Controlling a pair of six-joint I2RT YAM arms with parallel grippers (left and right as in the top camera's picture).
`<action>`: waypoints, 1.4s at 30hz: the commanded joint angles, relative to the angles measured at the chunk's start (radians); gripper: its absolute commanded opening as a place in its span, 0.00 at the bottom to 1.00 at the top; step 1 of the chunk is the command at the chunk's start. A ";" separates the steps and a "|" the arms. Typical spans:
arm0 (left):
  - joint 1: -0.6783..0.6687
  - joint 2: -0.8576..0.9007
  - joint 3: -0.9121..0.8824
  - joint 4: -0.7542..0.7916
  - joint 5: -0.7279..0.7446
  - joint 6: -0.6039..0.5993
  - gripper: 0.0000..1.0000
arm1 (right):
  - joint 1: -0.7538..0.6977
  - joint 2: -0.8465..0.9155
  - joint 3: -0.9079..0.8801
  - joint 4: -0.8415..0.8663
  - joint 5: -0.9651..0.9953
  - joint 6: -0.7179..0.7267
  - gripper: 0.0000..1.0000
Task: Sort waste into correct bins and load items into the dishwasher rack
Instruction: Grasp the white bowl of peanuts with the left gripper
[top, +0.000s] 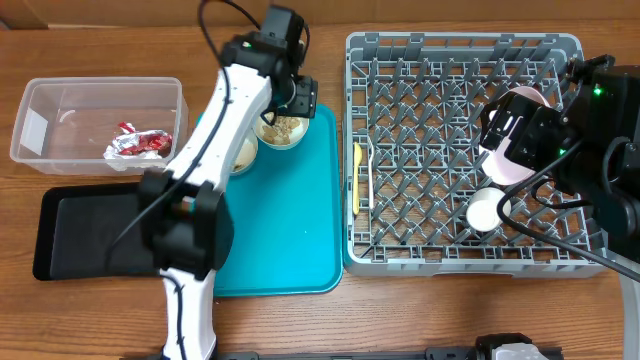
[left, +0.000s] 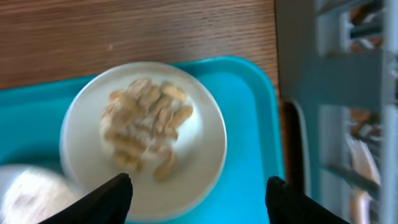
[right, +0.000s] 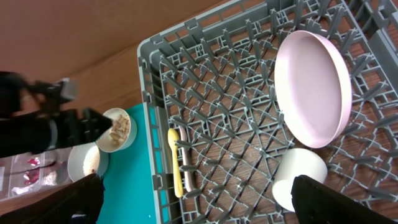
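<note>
My left gripper (left: 198, 190) is open above a white bowl (left: 144, 140) of beige nut-like scraps (top: 282, 128) on the teal tray (top: 290, 230). A second white bowl with rice (top: 243, 153) sits beside it. The red-and-silver wrapper (top: 140, 143) lies in the clear tub (top: 60, 105). The black tray (top: 85, 232) is next to it. My right gripper (right: 193, 199) is open above the grey rack (top: 460, 150), which holds the pink plate (right: 313, 87), the white cup (right: 300, 177) and yellow cutlery (right: 175, 162). Carrot and napkin are out of view.
The teal tray lies between the bins and the rack. The left arm (top: 190, 230) stretches over the tray and the black tray's right end. The wooden table (top: 100, 330) shows at the front.
</note>
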 joint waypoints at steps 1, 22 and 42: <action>-0.018 0.048 0.002 0.048 0.030 0.102 0.73 | -0.005 -0.003 0.013 0.000 0.002 0.005 1.00; -0.052 0.203 0.002 0.079 0.056 0.082 0.09 | -0.005 -0.003 0.013 -0.005 0.002 0.005 1.00; -0.052 -0.213 0.128 -0.401 0.028 -0.045 0.04 | -0.005 -0.003 0.013 -0.057 0.002 0.000 1.00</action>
